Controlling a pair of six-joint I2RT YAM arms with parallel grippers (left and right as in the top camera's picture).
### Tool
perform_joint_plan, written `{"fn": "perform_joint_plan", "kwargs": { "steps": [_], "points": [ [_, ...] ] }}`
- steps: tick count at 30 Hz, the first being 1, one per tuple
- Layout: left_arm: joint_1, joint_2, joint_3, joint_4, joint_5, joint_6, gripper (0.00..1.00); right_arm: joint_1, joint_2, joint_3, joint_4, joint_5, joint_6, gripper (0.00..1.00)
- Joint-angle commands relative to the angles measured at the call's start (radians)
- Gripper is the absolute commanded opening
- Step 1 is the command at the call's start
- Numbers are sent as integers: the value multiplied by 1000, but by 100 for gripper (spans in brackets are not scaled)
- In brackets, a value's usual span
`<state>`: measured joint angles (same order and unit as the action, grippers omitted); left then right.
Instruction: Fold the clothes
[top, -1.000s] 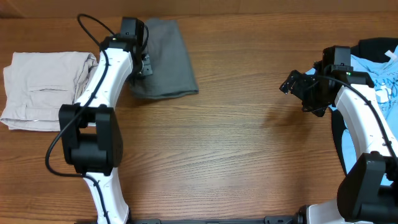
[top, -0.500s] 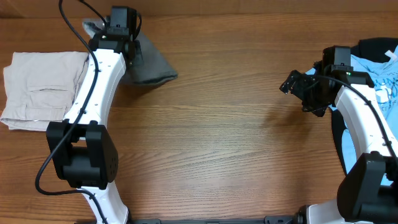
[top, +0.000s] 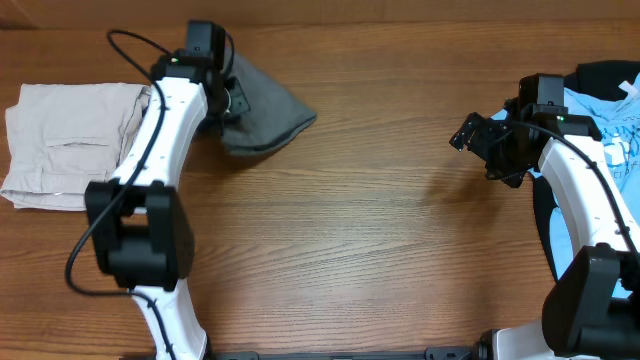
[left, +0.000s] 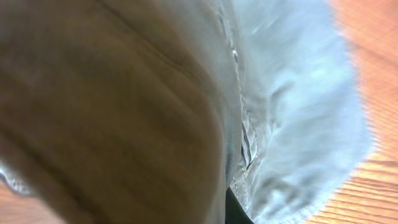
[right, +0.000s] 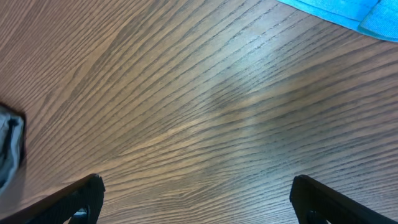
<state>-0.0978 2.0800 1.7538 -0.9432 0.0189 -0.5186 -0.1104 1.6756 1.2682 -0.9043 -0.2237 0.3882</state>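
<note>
- grey garment (top: 268, 118) bunched at far-left of table (top: 380, 240), by beige stack (top: 70, 145).
- l gripper (top: 228, 100) looks clamped on it, jaws hidden; r gripper (right: 198, 200) wide open, empty.
- step: prob repositioning; next needs laying it flat.

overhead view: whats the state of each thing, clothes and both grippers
grey cloth: bunched up, one end gripped
beige trousers: folded, lying flat
blue shirt: not folded, partly under the right arm
black garment: crumpled, mostly out of frame
left gripper: shut on the grey cloth
right gripper: open, holding nothing
</note>
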Motion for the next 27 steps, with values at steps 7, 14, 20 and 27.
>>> {"fn": "perform_joint_plan", "kwargs": {
  "steps": [7, 14, 20, 27],
  "points": [
    [-67, 198, -26, 1, 130, -27, 4, 1, -5, 7, 5, 6, -2, 100],
    [-51, 171, -21, -36, 127, -27, 39, 1, -5, 7, 5, 6, -2, 100],
    [18, 71, -21, -148, -7, -27, 63, 1, -5, 7, 5, 6, -2, 100],
    [78, 57, -21, -227, -80, 6, 79, 1, -5, 7, 5, 6, -2, 100]
  ]
}}
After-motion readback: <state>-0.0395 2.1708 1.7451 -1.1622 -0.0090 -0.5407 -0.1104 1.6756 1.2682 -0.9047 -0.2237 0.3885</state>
